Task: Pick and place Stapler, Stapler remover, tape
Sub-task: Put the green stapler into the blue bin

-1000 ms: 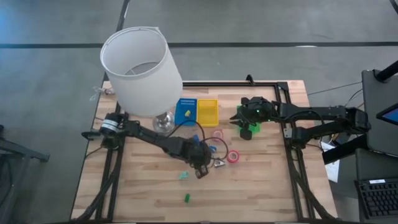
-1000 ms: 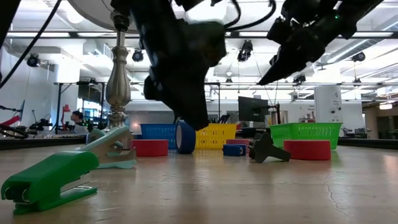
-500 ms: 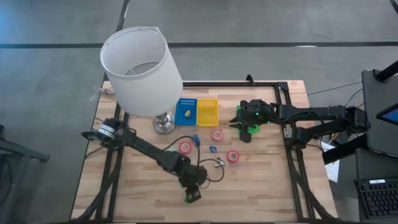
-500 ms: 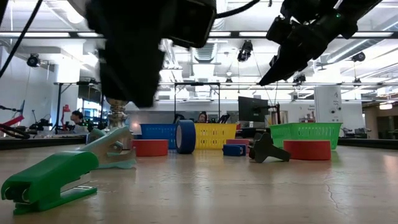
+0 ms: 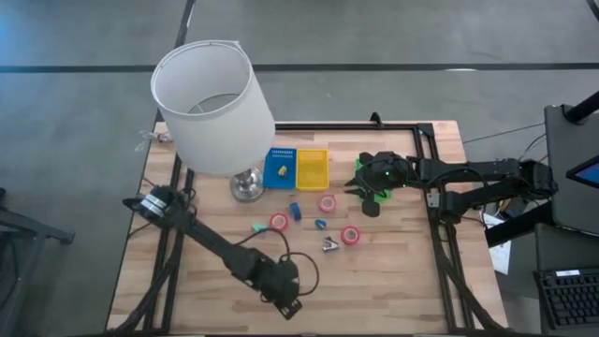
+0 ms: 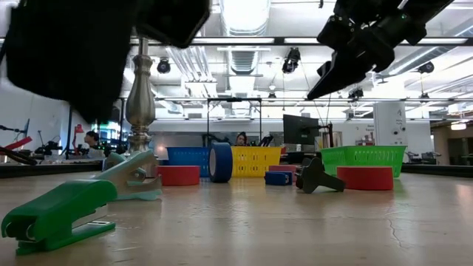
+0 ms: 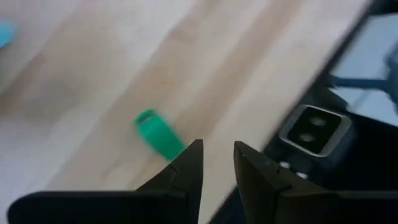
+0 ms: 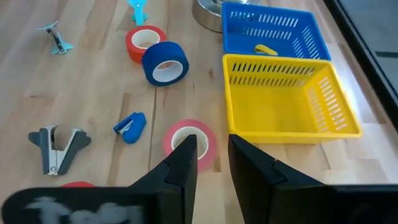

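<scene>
Near the table's front edge, left end effector (image 7: pixel 216 163) hovers slightly parted beside green stapler (image 7: pixel 158 135)

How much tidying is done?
Hardly any. The yellow plastic basket is empty, and the three red-pink tape rolls and the silvery metal stapler remover lie on the wooden table. Neither pincer holds anything: the left pincer is by the small green stapler, and the right pincer hovers near one roll.
</scene>
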### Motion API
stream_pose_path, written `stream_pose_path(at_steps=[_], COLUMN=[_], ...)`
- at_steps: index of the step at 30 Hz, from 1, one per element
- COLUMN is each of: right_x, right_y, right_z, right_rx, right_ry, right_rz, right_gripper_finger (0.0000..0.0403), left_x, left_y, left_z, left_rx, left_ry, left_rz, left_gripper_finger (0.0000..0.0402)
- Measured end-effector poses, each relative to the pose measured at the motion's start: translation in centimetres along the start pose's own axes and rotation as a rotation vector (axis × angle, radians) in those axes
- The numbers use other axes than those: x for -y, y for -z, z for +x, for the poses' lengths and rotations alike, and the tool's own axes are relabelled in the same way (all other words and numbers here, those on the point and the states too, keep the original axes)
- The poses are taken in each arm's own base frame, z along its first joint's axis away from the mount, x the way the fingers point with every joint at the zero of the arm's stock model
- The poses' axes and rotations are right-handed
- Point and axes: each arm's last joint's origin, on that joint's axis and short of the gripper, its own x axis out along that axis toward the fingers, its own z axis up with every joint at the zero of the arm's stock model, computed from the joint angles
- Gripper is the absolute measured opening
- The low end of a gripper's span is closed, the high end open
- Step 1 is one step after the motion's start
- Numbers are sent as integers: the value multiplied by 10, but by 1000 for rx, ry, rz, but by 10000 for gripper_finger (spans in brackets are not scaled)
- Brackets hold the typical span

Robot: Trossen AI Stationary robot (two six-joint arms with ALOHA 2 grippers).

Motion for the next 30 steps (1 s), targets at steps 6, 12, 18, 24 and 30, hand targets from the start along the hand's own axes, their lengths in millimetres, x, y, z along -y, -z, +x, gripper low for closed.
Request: stream_pose_path(at_steps=[6,12,18,24,30], right_x=[1,1,1,1,1], right_y=[-6,-8,-8,-8,-8], right_z=[-2,-2,-2,-2,-2], right_rx=[21,35,35,35,37], right_ry=[4,7,7,7,7], right_rz=[-38,-51,-54,-54,-54], right_gripper_finger=[77,76,85,91,83], left_x=[-4,-5,-7,-11,-13], left_y=[6,6,9,10,10], left_z=[0,3,12,14,14], left_rx=[89,137,115,112,110], left_ry=[-66,-78,-91,-107,-120], left_rz=[-90,-103,-111,-110,-97], left_gripper_finger=[92,92,92,92,92])
